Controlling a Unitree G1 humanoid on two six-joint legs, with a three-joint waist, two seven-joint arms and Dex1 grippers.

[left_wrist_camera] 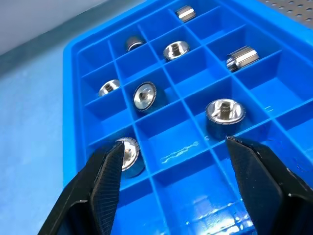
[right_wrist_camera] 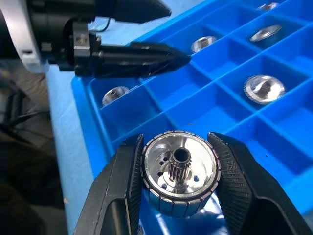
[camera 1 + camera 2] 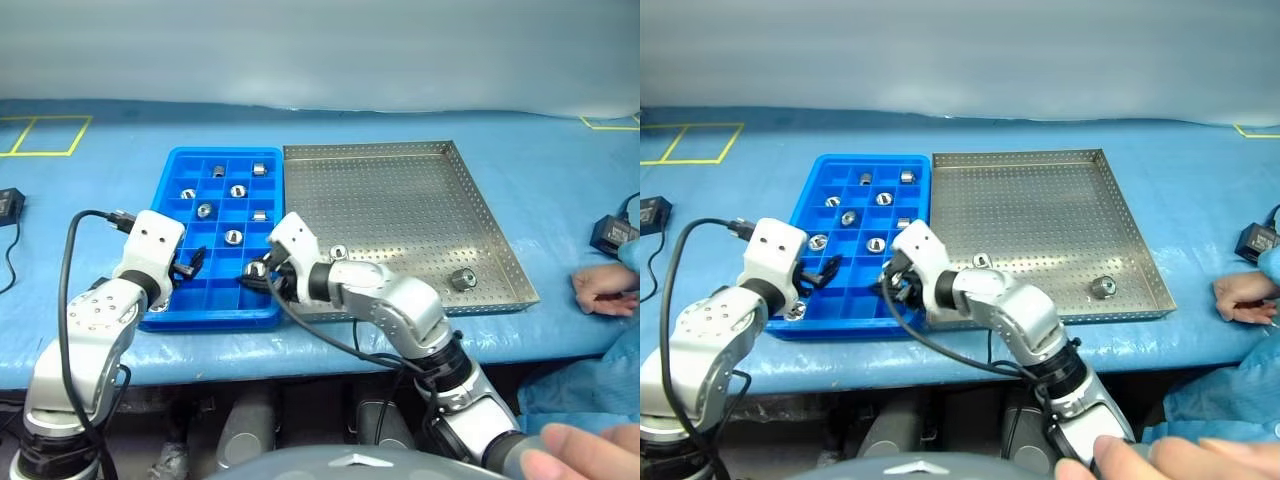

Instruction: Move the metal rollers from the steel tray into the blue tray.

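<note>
Most metal rollers (image 3: pixel 233 237) already lie in the blue tray (image 3: pixel 176 160). The right hand (image 2: pixel 179 147) is clamped on one roller (image 2: pixel 179 166) above it; the left hand (image 1: pixel 171 161) hangs apart. Two rollers remain in the steel tray (image 3: pixel 480 200)

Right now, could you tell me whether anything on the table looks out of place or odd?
Nothing looks damaged or spilled. Two metal rollers still lie in the steel tray, one near its front right corner. The right gripper holds another over the blue tray.
</note>
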